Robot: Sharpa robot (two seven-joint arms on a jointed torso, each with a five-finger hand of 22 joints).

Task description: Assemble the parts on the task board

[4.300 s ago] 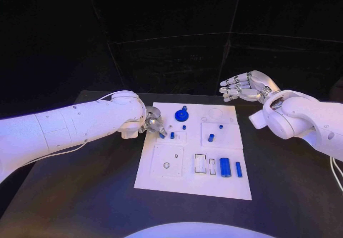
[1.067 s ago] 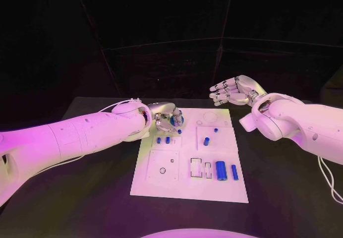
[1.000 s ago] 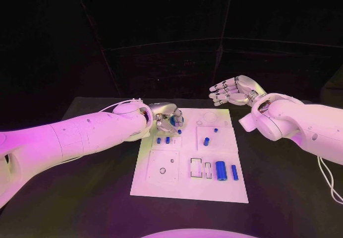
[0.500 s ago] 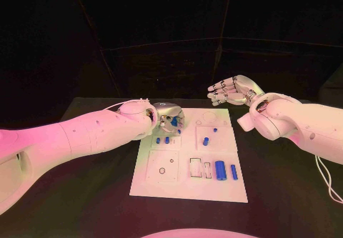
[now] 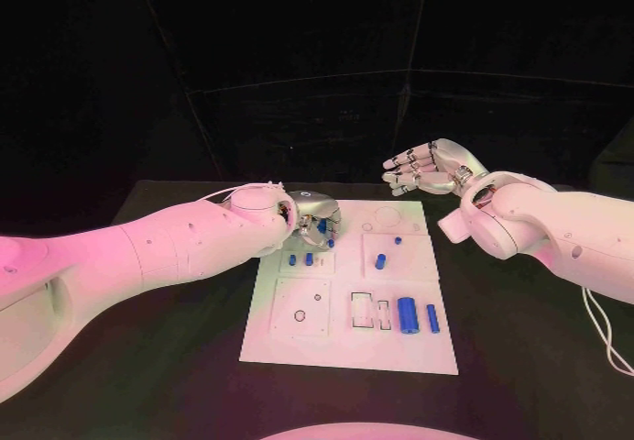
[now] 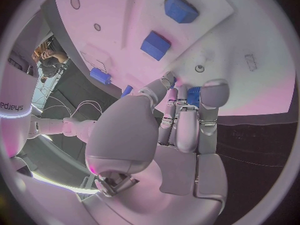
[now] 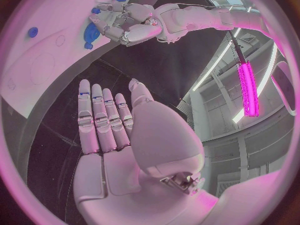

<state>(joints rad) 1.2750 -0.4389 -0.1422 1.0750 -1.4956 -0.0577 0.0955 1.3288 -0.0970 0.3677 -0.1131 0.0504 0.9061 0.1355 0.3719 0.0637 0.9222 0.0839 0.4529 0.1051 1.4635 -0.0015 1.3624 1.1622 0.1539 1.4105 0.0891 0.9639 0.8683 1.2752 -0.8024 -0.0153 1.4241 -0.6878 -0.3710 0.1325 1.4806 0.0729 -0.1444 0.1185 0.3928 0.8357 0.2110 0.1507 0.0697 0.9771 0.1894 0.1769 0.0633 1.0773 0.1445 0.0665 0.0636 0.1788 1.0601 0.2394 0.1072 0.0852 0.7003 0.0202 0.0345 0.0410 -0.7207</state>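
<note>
Left hand [image 5: 314, 223]: upper centre of head view, fingers part open round a blue part [image 6: 194, 96] on the task board [image 5: 346, 353]. Right hand [image 5: 425, 168]: spread, holding nothing. Risk: a loose grip drops the part off-socket.

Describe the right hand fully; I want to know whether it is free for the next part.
The right hand is silver and many-fingered, on a white arm. It hangs above the table past the far right corner of the white task board, fingers straight and apart, palm bare. It holds nothing and touches nothing.
</note>
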